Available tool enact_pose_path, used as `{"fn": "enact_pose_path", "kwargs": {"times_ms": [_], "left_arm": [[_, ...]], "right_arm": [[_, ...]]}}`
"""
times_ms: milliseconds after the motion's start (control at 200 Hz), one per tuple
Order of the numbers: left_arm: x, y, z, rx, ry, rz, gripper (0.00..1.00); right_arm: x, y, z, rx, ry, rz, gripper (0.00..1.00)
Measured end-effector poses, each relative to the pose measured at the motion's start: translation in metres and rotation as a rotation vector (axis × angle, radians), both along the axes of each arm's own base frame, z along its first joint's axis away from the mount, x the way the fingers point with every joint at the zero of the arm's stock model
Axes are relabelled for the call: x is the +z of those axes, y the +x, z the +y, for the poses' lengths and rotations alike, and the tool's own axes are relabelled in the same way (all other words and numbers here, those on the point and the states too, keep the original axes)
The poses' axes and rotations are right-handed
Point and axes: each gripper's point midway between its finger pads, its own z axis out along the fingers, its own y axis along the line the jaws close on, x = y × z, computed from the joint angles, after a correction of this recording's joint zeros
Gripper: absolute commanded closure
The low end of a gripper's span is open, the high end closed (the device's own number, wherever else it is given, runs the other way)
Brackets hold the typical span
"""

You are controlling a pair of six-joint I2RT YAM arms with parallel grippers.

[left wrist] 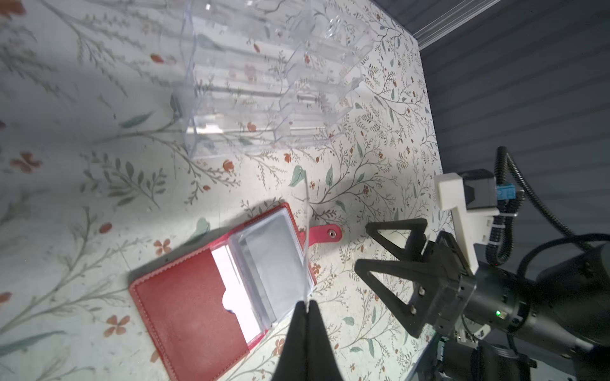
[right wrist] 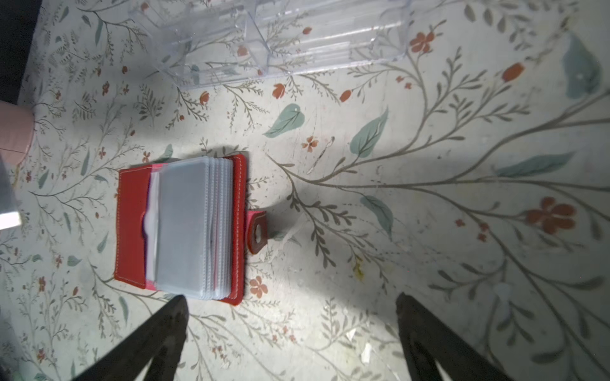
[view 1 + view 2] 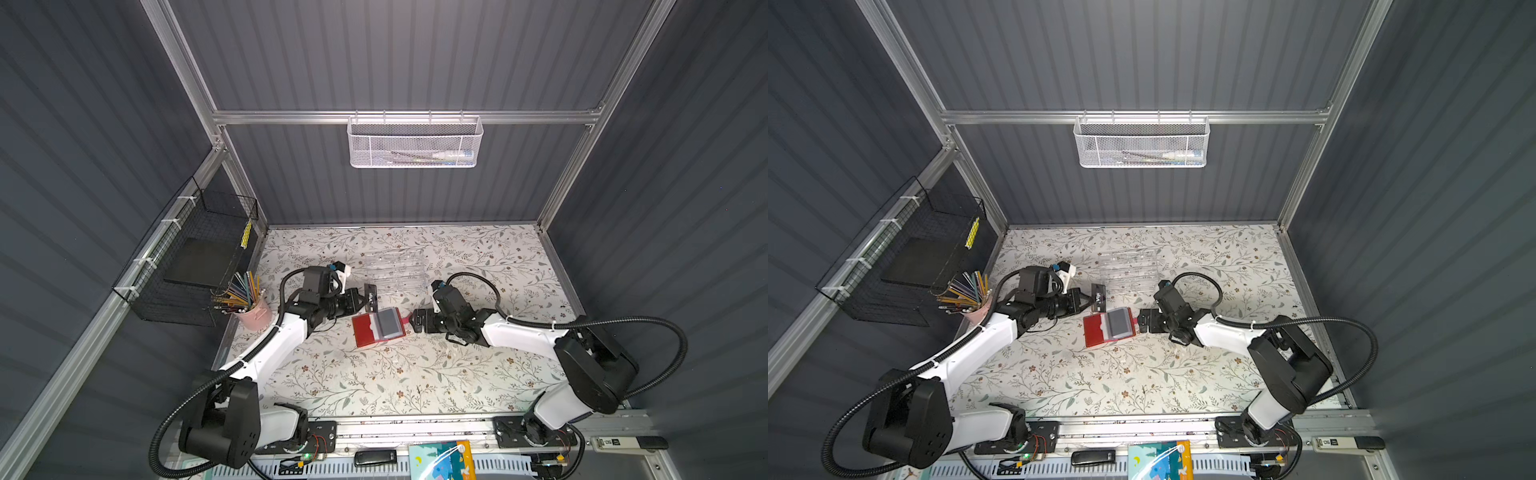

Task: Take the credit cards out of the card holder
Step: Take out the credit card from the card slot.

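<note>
The red card holder (image 3: 365,332) lies open on the floral table, clear sleeves up, its snap strap (image 1: 325,233) pointing at the right arm. No card face shows under the greyish top sleeve, and a white insert (image 1: 235,290) sits in the cover pocket. My left gripper (image 3: 365,302) is shut on a black "Vip" credit card (image 3: 371,297), held on edge just behind the holder; the left wrist view shows it as a thin line (image 1: 307,231). My right gripper (image 3: 413,321) stands open just off the strap with nothing between its fingers (image 2: 171,316).
A clear acrylic organizer (image 3: 395,270) stands behind the holder. A pink cup of pencils (image 3: 253,313) and a black wire basket (image 3: 195,257) are at the left. A white mesh basket (image 3: 413,143) hangs on the back rail. A black stick (image 3: 375,457) lies on the front rail.
</note>
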Motion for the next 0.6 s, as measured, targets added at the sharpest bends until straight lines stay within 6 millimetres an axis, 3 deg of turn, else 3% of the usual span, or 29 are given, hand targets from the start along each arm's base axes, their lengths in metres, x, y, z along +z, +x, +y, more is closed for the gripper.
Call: {"fn": "enact_pose_path", "kwargs": {"times_ms": [205, 345, 600], "left_arm": [[0.046, 0.044, -0.009, -0.057, 0.128, -0.119, 1.0], [0.059, 0.069, -0.008, -0.113, 0.25, -0.197, 1.0], [0.075, 0.094, -0.007, -0.279, 0.444, -0.362, 1.0]], "right_arm": [[0.025, 0.007, -0.012, -0.035, 0.016, -0.028, 0.01], [0.043, 0.019, -0.016, -0.057, 0.028, -0.05, 0.01], [0.085, 0.048, -0.011, -0.075, 0.069, -0.11, 0.01]]}}
